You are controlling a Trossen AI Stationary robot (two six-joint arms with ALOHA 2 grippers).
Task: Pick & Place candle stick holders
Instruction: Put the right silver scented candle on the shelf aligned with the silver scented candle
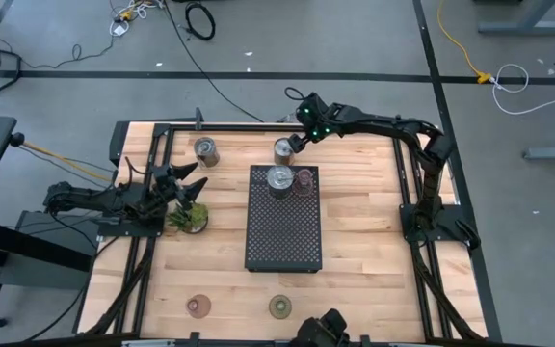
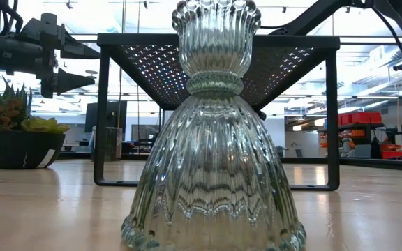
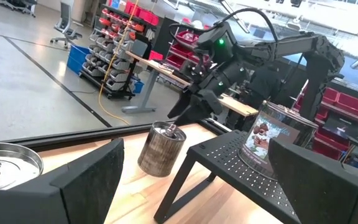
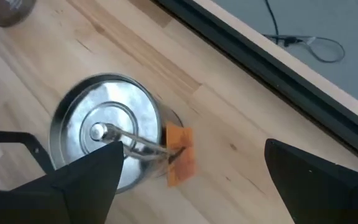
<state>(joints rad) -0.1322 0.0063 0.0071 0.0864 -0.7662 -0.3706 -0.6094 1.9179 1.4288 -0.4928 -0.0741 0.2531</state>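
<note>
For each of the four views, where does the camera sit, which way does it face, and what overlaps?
High: overhead, straight down on black tray and both arms.
Low: table height, facing a glass holder; tray behind it.
Left wrist: past the open left gripper toward the right arm.
Right wrist: open right gripper above a silver cup.
Shared: that silver cup shows in high, both wrists.

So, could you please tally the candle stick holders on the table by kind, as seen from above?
Tinted glass holders: 3
Total: 3
</note>
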